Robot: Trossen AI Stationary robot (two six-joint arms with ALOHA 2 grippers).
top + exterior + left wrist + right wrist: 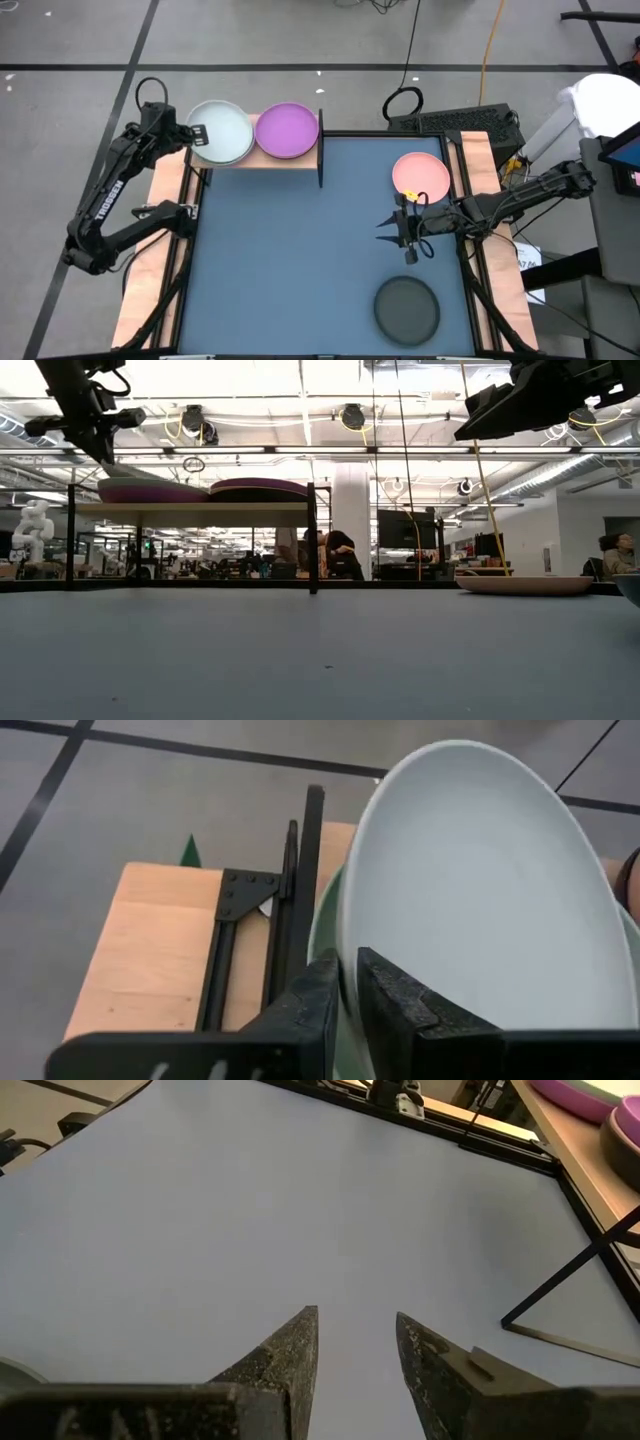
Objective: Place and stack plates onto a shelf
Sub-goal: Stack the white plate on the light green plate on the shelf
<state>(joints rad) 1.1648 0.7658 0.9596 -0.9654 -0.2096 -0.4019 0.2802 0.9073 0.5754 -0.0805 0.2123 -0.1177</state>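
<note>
My left gripper (196,134) is at the left end of the shelf (268,160), shut on a whitish plate (224,132). In the left wrist view a pale green plate (324,925) lies right under the whitish plate (480,890). A purple plate (287,130) sits flat on the shelf's right half. A pink plate (421,176) and a black plate (406,307) lie flat on the table at the right. My right gripper (392,228) hovers open over the tabletop between those two, touching nothing. My left gripper pinches the whitish plate's rim (350,970) at the plate's left edge between its two fingers (325,995). It comes from the table's left, slanting down. The plate sits tilted over the pale green plate; whether its far side rests there I cannot tell.
The shelf's black frame post (320,150) stands at its right end, close to the purple plate. Wooden side rails (482,160) run along both sides of the blue-grey tabletop (290,260). In the low view a person (620,555) sits far behind the table.
</note>
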